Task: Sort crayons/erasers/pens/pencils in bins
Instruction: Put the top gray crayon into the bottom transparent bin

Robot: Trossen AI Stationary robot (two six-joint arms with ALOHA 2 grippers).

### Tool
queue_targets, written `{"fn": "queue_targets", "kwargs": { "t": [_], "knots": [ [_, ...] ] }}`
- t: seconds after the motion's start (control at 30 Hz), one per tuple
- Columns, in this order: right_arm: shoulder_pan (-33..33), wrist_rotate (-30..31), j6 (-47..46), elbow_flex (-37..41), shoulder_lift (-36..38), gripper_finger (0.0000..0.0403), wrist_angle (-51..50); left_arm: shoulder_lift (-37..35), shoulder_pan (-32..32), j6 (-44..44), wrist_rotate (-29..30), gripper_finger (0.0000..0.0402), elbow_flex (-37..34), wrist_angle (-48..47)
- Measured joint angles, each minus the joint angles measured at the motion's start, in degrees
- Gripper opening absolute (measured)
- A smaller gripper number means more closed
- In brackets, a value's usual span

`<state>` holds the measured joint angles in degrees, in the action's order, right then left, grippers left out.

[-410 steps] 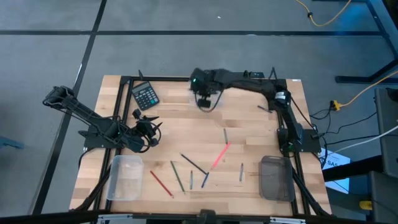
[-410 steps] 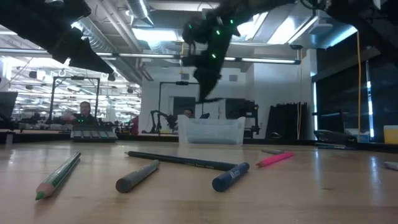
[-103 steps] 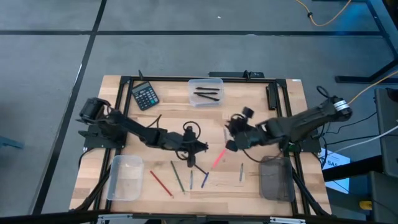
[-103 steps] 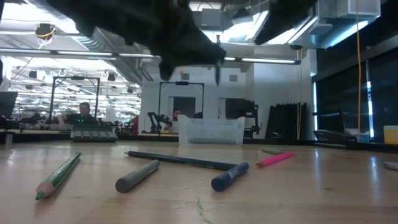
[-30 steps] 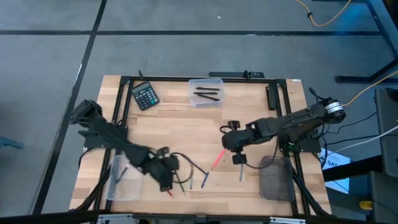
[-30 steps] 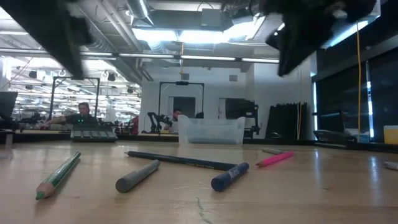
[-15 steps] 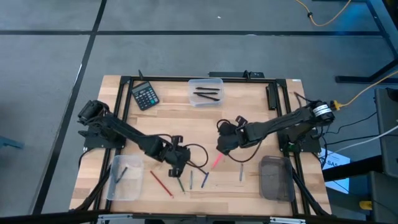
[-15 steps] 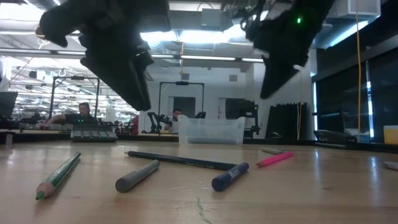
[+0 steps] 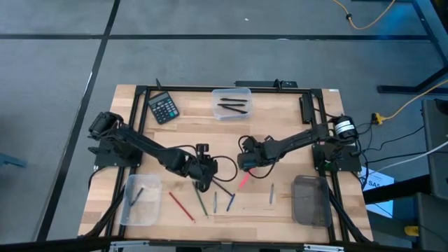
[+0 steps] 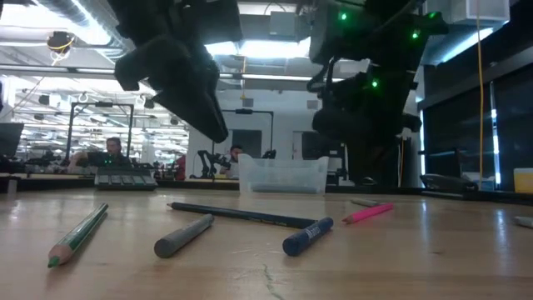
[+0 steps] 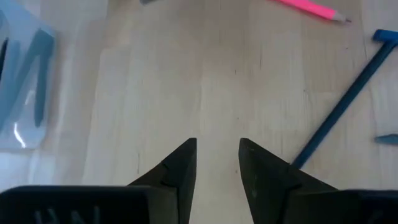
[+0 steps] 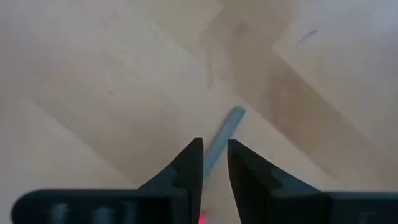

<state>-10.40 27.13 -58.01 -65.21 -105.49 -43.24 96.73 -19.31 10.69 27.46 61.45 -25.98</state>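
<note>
Two grippers hang over the table's middle, both parted and empty: the left gripper [image 9: 204,170] above bare wood beside the long blue pencil [image 11: 341,109], the right gripper [image 12: 213,163] straddling a grey stick [image 12: 221,134]. Loose sticks lie near the front edge (between the clear bin [image 9: 140,199] and dark bin [image 9: 310,199]). Best to lower the right squarely, centred across the stick, before closing.

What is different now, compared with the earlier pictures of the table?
The far bin now holds three dark sticks and the near-left bin one dark stick. The left gripper came back from that bin to the loose sticks; the right gripper moved over the grey stick. The calculator and dark bin stayed.
</note>
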Motion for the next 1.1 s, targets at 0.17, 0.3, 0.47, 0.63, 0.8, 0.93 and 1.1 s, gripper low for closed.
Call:
{"fn": "queue_targets", "kwargs": {
  "t": [0.17, 0.3, 0.47, 0.63, 0.8, 0.93, 1.1],
  "knots": [
    [0.25, -0.70, -2.90, -0.02, -1.87, 0.0078, -0.05, 0.00, 2.31, -4.51, -0.09, 0.0112, 0.00, 2.88],
    [0.25, -0.72, -6.30, -0.02, -2.66, 0.0078, -1.14, 0.00, 4.52, -6.56, -0.98, 0.0112, 0.00, 4.56],
    [0.25, -1.14, -9.07, -0.02, -4.66, 0.0091, -0.23, 0.00, 6.83, -9.12, -2.85, 0.0113, 0.00, 5.07],
    [0.44, -0.61, -9.64, -0.32, -7.17, 0.0113, -0.13, 0.00, 7.75, -9.41, -3.19, 0.0111, 0.00, 5.27],
    [0.49, -0.21, -9.82, -0.31, -7.88, 0.0100, 0.89, 0.00, 7.83, -11.73, -3.95, 0.0112, 0.00, 6.27],
    [-0.39, 0.08, -9.71, -0.24, -7.94, 0.0066, 1.21, 0.00, 9.48, -12.88, -11.90, 0.0110, 0.00, 7.92],
    [-1.94, 2.55, -9.55, -0.13, -8.13, 0.0029, 0.67, 0.00, 11.55, -15.26, -20.38, 0.0111, 0.00, 9.57]
  ]
}}
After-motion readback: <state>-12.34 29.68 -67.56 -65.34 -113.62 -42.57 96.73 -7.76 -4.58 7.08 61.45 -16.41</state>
